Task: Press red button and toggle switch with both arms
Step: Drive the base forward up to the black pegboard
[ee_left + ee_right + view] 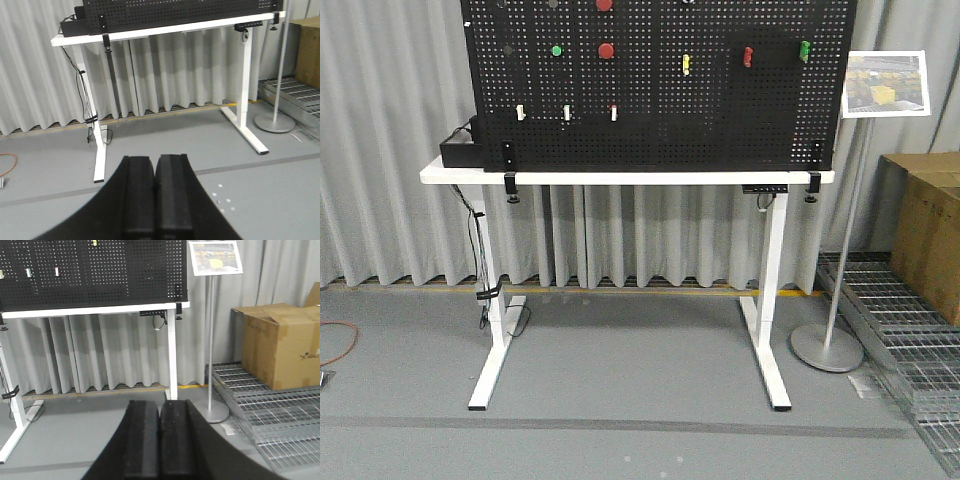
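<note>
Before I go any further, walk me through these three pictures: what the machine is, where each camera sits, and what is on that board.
This is a two-armed robot on a rolling base. One camera looks straight ahead from its body; the other two ride on its wrists.

The front view shows a white table carrying an upright black pegboard with small controls on it. There are two red buttons, one at the top edge and one lower; I cannot tell which is larger. Near them sit a green button, white levers and a yellow piece. I cannot make out a black knob here.

In the left wrist view, the black shape at the bottom is the left gripper, shut and holding nothing. The right wrist view shows the right gripper likewise. Both are far from the board. A sign on a stand and a cardboard box stand to the right.
</note>
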